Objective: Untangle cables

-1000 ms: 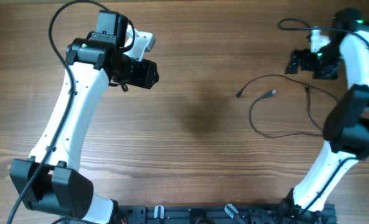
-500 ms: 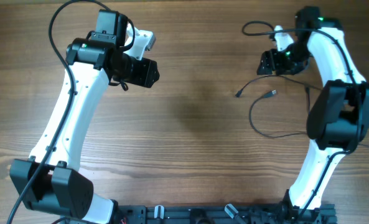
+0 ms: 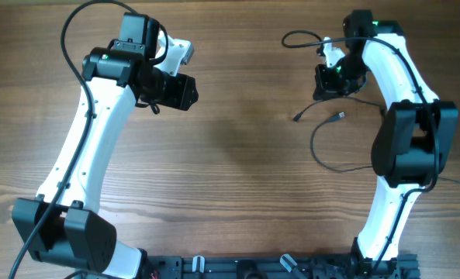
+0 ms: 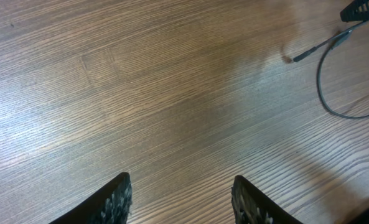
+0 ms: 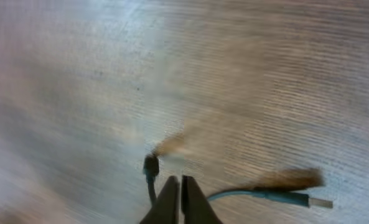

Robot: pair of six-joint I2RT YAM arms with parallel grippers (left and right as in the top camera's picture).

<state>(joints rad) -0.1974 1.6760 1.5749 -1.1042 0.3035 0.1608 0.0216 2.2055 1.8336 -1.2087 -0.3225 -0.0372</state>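
- Wooden bench; the cables lie as loose strands on its right side.
- Right claw, fingers pressed together with no wire seen between them, hovers just beside their plug ends.
- Left claw gapes empty, well apart from them.

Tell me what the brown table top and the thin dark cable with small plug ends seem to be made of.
Brown table top: wood or wood-look laminate, matte, with streaky grain lines. Thin dark cable: likely plastic- or rubber-sheathed wire, since it lies in a soft loop; its plug tip glints like metal.
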